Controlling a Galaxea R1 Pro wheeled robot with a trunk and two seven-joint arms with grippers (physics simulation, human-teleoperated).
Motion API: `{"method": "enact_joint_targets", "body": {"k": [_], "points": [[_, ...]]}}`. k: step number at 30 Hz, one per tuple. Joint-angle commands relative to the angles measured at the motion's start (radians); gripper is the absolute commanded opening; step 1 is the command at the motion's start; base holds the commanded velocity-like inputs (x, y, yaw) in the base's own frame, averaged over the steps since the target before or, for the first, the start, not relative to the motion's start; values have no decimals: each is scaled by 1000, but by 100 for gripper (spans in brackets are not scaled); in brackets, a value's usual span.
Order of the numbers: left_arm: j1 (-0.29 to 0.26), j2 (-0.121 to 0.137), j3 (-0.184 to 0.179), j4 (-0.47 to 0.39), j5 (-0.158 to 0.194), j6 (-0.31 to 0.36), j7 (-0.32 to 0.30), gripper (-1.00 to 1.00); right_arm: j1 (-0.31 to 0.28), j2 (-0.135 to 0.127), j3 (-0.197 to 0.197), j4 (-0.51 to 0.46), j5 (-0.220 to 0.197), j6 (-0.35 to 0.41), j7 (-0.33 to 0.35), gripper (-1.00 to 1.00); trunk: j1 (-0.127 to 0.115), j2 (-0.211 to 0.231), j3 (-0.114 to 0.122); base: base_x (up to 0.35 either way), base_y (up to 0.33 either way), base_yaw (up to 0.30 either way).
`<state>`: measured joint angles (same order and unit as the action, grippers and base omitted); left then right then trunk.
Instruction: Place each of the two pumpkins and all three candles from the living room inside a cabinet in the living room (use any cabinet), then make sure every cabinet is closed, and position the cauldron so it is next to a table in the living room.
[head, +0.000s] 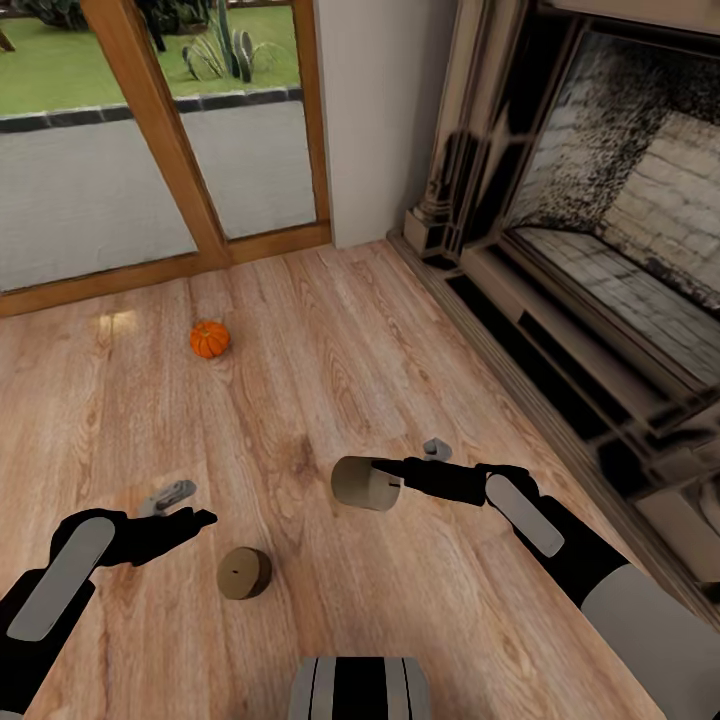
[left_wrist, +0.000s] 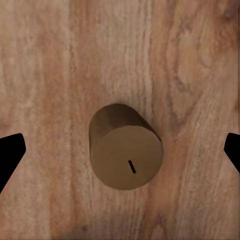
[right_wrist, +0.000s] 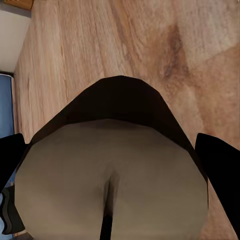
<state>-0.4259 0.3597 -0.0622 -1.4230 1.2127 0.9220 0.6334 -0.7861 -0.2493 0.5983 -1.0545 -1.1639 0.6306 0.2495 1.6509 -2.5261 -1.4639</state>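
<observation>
Pumpkin (head: 210, 339) on floor (head: 300, 330), far left, near glass door (head: 150, 160). One candle (head: 244, 573) upright on floor, near centre, just right of left gripper (head: 190, 506). Second candle (head: 366, 483) between right gripper (head: 410, 462) fingers, above floor. Fireplace (head: 600, 230) along right.

Wood floor (head: 330, 340) underfoot, with a small orange pumpkin (head: 210, 339) sitting alone on it near the glass doors (head: 150, 150), well apart from both arms. Right gripper (head: 385, 470) clamped on a brown candle (head: 364, 483) held on its side above the boards; left gripper (head: 190, 505) spread open just beside a second candle (head: 244, 573) standing upright on the floor. Dark fireplace (head: 600, 200) along the right, pale wall (head: 375, 110) between it and the doors
</observation>
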Motion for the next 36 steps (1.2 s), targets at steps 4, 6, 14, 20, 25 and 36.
{"method": "enact_joint_targets", "body": {"k": [4,6,14,20,25,36], "points": [[-1,1,-2,-1,10,0,10,100,-1,-1,2,-1,-2,1,2,-100,0,0,-1,126,0,0],[-1,1,-2,-1,10,0,9,100,-1,-1,2,-1,-2,1,2,-100,0,0,-1,171,0,0],[-1,1,0,-1,10,0,10,100,-1,-1,1,-1,-2,1,3,-100,1,-1,-8,30,0,0],[-1,1,0,-1,9,-8,11,100,-1,0,1,-1,-2,1,3,-100,4,-2,-32,0,0,0],[-1,0,-7,-1,9,-32,11,100,-1,0,1,-1,-2,1,4,-100,6,-3,-51,0,0,0],[-4,-16,-34,17,-13,-76,11,100,-1,1,1,0,-2,1,4,-100,11,-6,-93,0,0,0]]}}
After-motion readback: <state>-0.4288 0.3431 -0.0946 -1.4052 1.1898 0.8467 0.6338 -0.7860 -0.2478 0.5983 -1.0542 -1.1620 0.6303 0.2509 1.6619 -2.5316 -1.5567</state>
